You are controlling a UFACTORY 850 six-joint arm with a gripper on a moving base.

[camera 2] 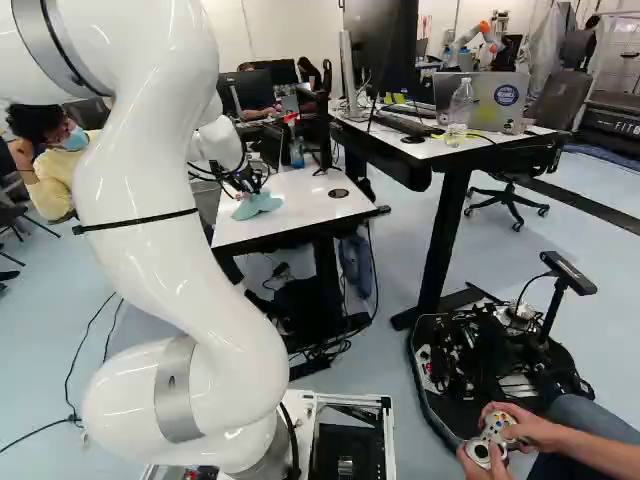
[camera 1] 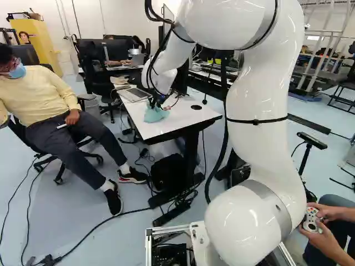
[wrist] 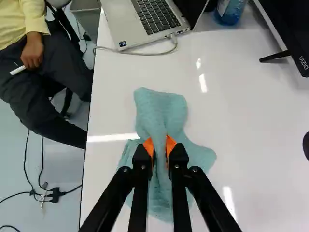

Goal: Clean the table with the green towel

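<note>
The gripper [camera 1: 157,104] is down at the white table [wrist: 231,125], clenched on the green towel [wrist: 164,108]. In the wrist view, both orange pads [wrist: 147,146] of the gripper [wrist: 160,151] press a raised fold between them, while the rest of the towel spreads out on the tabletop ahead of and beneath the fingers. The towel lies near the table's left edge, as the left base view shows it, and nearer the near edge than the far end. Toward the far end sits an open laptop [wrist: 140,21] by that same left edge, with a pale cable [wrist: 145,53] plugged into its side; a blue bottle [wrist: 231,12] is just beside it. A round black grommet [camera 1: 196,107] is set near the table's near right corner, and a taller desk [camera 2: 420,152] is to the table's right in the right base view
</note>
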